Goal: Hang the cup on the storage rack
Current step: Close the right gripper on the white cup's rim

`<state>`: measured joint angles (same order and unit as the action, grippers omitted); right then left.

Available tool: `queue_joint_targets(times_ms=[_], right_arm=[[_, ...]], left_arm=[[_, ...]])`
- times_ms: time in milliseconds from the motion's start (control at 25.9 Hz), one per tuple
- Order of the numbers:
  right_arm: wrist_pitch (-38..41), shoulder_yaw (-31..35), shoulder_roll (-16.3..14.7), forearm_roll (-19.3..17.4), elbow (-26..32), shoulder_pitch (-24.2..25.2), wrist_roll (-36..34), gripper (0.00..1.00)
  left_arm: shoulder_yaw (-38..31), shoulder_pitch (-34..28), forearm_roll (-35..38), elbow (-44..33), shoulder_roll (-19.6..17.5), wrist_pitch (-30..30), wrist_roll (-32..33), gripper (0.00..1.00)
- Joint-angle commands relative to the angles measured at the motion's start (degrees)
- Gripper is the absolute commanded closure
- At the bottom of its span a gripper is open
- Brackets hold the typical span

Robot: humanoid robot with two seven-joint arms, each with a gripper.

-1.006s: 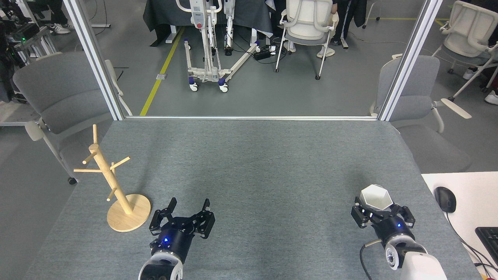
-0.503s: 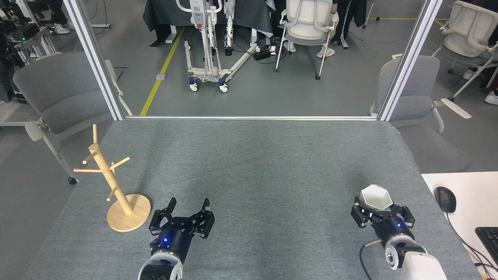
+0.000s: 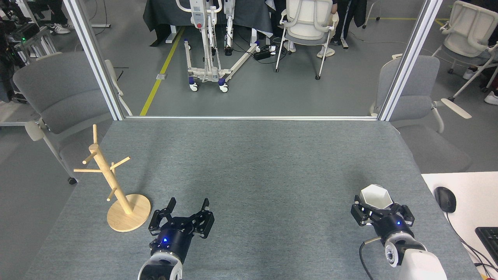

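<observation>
You have one cup (image 3: 375, 197) and one storage rack (image 3: 113, 186) on the grey felt table (image 3: 249, 155), and two grippers over its near edge. Off the table you can count one black mouse (image 3: 445, 199) on the white side desk (image 3: 467, 202) at the right and the corner of one keyboard (image 3: 488, 237) below it. Beyond the table stand two grey chairs, one on each side, and two white office chairs farther back.

Your right gripper (image 3: 380, 212) sits at the near side of the cup, above its base, with its dark fingers (image 3: 360, 214) flanking the wall on both sides; you cannot tell from this angle whether they press on it or only bracket it. The cup stands upright, its hexagonal mouth facing up, at the right near side of the table, well apart from the rack.

Your left gripper (image 3: 188, 206) is spread wide with nothing between its fingers, just to the right of the rack's round base and not touching it. The rack stands at the left near side, with every peg bare.

No writing or brand mark is readable anywhere you look.
</observation>
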<state>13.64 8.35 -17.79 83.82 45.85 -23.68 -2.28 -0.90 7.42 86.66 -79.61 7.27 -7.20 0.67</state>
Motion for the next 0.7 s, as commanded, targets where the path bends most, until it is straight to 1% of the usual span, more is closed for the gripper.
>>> queue_joint_targets(times_ms=[0,116,425,619,657], right_arm=[[0.0,0.0,0.0,0.1,-1.7,-1.2,0.1,0.01],[0.0,0.0,0.0,0.1,-1.9,-2.1,0.1,0.01],[0.0,0.0,0.0,0.4,-1.9,-2.1,0.1,0.02],[0.0,0.0,-0.1,0.6,-2.0,-2.0,0.0,0.08],[0.0,-0.1,-0.1,0.6,-2.0,-2.0,0.0,0.1]], left_arm=[[-0.1,0.0,0.0,0.0,-0.1,0.0,0.0,0.01],[-0.1,-0.2,0.0,0.0,-0.1,0.0,0.0,0.01],[-0.1,-0.2,0.0,0.0,-0.1,0.0,0.0,0.01],[-0.1,-0.2,0.0,0.0,-0.1,0.0,0.0,0.01],[-0.1,-0.2,0.0,0.0,-0.1,0.0,0.1,0.01]])
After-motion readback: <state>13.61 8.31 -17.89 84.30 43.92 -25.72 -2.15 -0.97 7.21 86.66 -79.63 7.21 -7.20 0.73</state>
